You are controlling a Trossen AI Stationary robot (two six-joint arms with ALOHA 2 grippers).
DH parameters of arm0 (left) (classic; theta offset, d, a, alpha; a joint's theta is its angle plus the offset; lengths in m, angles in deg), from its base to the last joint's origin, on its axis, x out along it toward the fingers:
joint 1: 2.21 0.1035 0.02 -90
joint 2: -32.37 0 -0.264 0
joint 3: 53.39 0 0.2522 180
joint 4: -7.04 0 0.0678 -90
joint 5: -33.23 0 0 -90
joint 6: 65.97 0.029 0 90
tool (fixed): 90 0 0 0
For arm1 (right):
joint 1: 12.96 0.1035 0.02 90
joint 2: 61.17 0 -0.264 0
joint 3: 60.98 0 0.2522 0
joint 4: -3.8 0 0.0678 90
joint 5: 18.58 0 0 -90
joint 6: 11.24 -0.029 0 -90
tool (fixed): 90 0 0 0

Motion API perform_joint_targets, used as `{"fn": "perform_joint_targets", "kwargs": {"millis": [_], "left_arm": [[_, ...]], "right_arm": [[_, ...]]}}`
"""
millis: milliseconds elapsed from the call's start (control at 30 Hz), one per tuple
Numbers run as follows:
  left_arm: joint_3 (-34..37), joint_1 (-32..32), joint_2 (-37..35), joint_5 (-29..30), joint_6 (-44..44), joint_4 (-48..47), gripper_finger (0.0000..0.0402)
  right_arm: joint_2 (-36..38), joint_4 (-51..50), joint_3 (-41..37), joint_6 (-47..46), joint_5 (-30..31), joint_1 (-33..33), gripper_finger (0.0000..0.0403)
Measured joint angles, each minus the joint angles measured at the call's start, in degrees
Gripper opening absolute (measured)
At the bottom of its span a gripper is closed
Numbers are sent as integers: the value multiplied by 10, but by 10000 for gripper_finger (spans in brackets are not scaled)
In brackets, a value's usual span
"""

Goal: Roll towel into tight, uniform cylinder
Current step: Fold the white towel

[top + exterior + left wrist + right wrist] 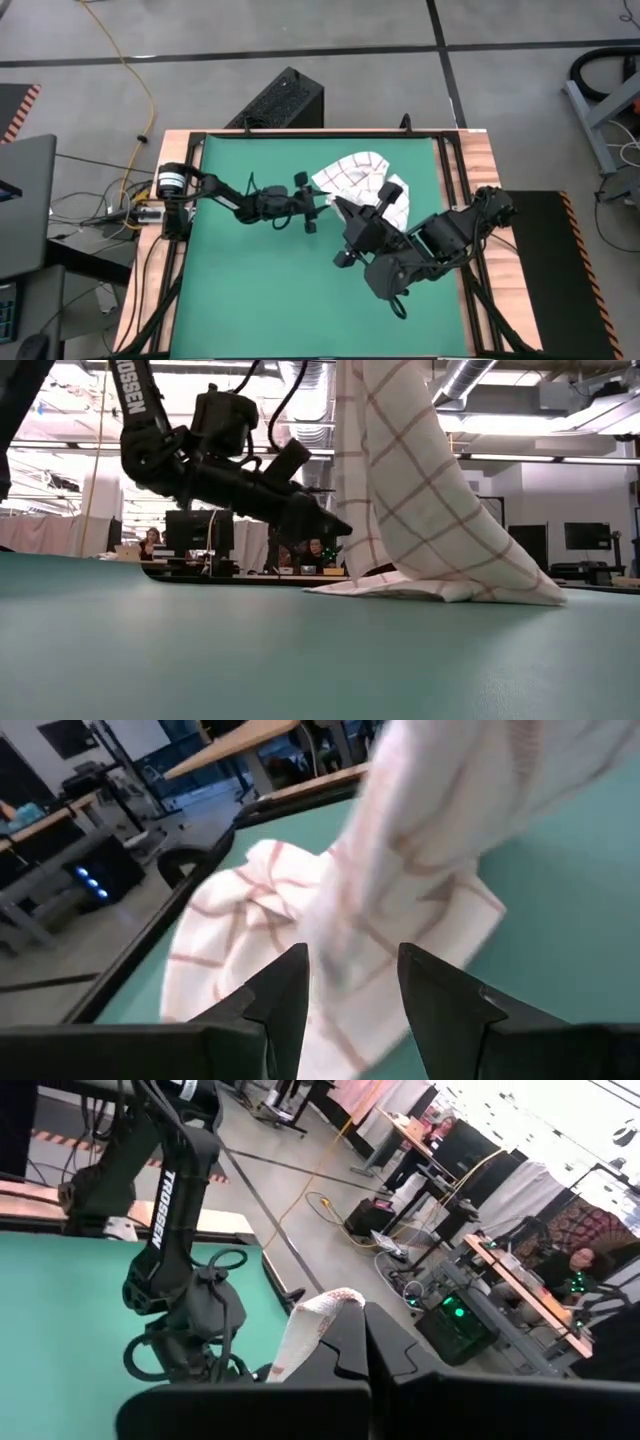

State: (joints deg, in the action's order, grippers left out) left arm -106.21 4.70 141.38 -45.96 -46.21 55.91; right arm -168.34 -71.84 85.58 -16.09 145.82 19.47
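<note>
High view: one towel (352,170), white with a red-brown check, on the far half of the green mat (260,300), right of centre. Part of it lies bunched on the mat; one corner is pulled up off the surface.

Two arms are in frame. The right end effector (385,195) sits over the towel's near side, fingers together and clamped on the towel. In the right wrist view a strip of the cloth (310,1325) sticks up from between the closed fingers. In the low view the towel (420,490) hangs as a tall sheet from the top of the frame down to a flat folded heap on the mat (200,650).

The left end effector (305,205) is just left of the towel, pointing at it, with its fingers apart and nothing between them. The left wrist view shows its two dark fingers (285,995) spread, with the towel (330,910) directly ahead: the lifted part is blurred, the rest is spread on the mat. I cannot tell if the fingertips touch the cloth. In the low view the left end effector (330,525) hovers off the mat, beside the hanging sheet.

One table (480,150), with a wood edge around the mat. The low view shows at least two people (150,542) seated at desks in the background.
</note>
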Motion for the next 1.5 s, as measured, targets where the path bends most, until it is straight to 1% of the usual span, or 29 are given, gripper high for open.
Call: {"fn": "perform_joint_targets", "kwargs": {"millis": [67, 167, 333, 467, 567, 633, 700, 767, 800, 900, 967, 1100, 1133, 1267, 1367, 1500], "left_arm": [[-12, 0, 0, -1, 6, -13, 147], [-29, 3, 0, 0, 6, -58, 147], [-36, 6, 0, 1, 5, -112, 147], [-36, 6, 0, 30, -1, -123, 144], [-36, 10, 0, 25, -15, -133, 125], [-36, 14, 0, 16, -15, -132, 100], [-36, 14, 0, 20, -20, -132, 66], [-36, 13, 0, 30, -30, -144, 25], [-36, 11, 0, 33, -38, -152, 13], [-36, -6, -4, 54, -58, -184, 3], [-35, -23, -20, 80, -66, -216, 2], [-35, -61, -86, 139, -67, -341, 0], [-35, -72, -105, 165, -67, -378, 0], [-35, -121, -207, 271, -73, -524, 0], [-35, -163, -297, 335, -91, -620, 0], [-35, -222, -418, 428, -104, -690, 0]], "right_arm": [[0, 13, 0, 14, -9, 0, 0], [0, 31, 0, 29, -16, 0, 0], [0, 82, 0, 82, -22, 7, 0], [0, 114, 0, 119, -23, 14, 0], [0, 121, 0, 133, -25, 14, 0], [0, 121, 0, 133, -25, 17, 0], [0, 118, 0, 131, -25, 18, 1], [0, 102, 0, 120, -22, 19, 1], [0, 85, 0, 107, -17, 19, 1], [0, -12, 0, 31, 29, 18, 1], [0, -107, 0, -60, 52, 12, 1], [0, -274, 0, -257, 42, -4, 1], [0, -282, -4, -286, 35, -9, 1], [7, -265, -35, -265, 20, -25, 1], [8, -279, -36, -288, 18, -40, 1], [9, -280, -36, -279, 34, -56, 1]]}}
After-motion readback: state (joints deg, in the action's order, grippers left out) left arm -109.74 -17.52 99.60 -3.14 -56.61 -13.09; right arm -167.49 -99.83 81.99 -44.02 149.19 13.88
